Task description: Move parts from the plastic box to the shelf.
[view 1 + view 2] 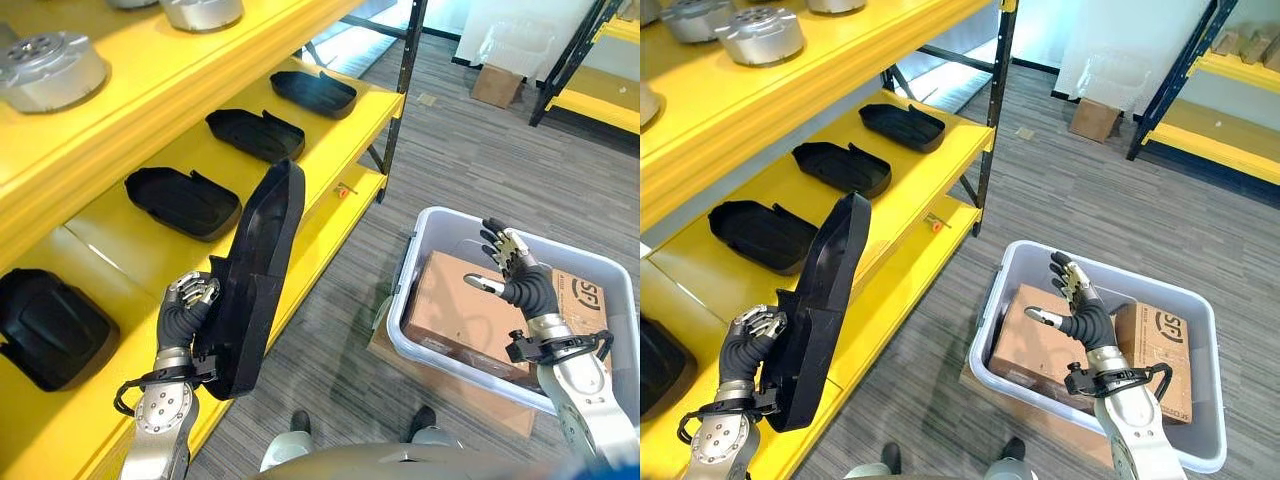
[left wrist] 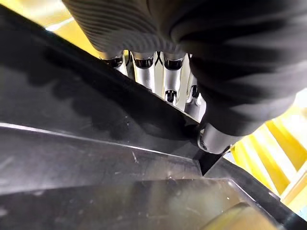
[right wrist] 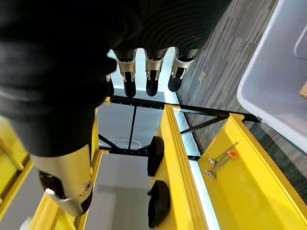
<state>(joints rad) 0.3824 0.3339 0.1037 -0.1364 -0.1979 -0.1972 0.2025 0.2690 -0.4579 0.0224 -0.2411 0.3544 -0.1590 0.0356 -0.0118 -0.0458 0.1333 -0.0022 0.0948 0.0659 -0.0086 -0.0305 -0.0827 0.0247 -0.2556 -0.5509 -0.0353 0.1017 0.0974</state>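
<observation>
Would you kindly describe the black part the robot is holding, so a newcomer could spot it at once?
Start at the yellow shelf, whose middle level carries a row of black parts lying flat. In front of that shelf's edge, the left hand grips one more black part. It alone stands on edge, nearly upright, off the shelf.

A black part [image 1: 255, 275] is held upright in my left hand in front of the yellow shelf [image 1: 330, 130], where matching black parts [image 1: 182, 201] lie. At four o'clock, a pale grey plastic box [image 1: 430, 225] holds brown cardboard [image 1: 455, 305]. The floor [image 1: 470, 150] is grey, striped.
</observation>
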